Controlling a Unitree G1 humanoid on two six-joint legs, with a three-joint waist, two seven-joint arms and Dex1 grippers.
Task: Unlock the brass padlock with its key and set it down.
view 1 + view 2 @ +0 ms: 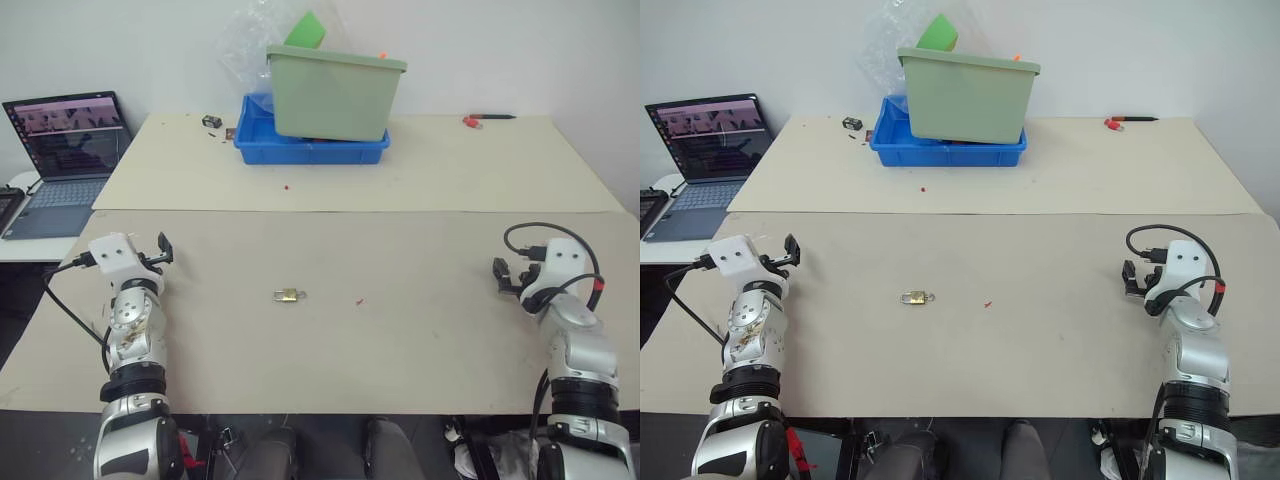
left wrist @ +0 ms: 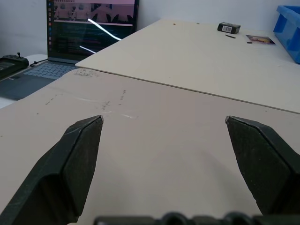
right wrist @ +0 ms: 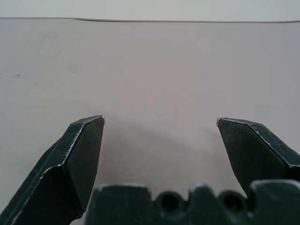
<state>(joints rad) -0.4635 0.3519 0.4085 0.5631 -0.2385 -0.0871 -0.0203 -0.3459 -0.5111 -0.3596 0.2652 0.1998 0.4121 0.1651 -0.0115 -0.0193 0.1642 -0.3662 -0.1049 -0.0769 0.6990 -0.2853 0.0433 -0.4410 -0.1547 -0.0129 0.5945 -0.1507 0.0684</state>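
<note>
Nearest the camera, the left tool (image 1: 166, 248) and the right tool (image 1: 503, 275) hang over the front part of the desk (image 1: 420, 340), one toward each side edge. Each has its black fingers spread wide apart with nothing between them, as both wrist views show. That reads as a ready pose, with the work not yet begun.

The brass padlock (image 1: 289, 295) lies flat on the desk between the two tools, well apart from both and a little nearer the left one. Its long axis runs across the desk, roughly along the line from one tool to the other. The yellow body sits in the middle. A thin silvery part, shackle or key, points toward the right tool; which it is cannot be told at this size. Lying flat and in the open, it seems placed so that either tool can come at it from its own side.

A tiny red speck (image 1: 359, 301) lies just beyond the padlock toward the right tool. Farther back, past both tools, a green bin (image 1: 335, 92) sits tilted in a blue tray (image 1: 310, 150) with crumpled clear plastic (image 1: 245, 45) behind it. A small dark box (image 1: 211, 121) lies near the tray on the left tool's side, a red-tipped pen (image 1: 485, 121) on the right tool's side. An open laptop (image 1: 65, 160) stands off the desk, outside the left tool.
</note>
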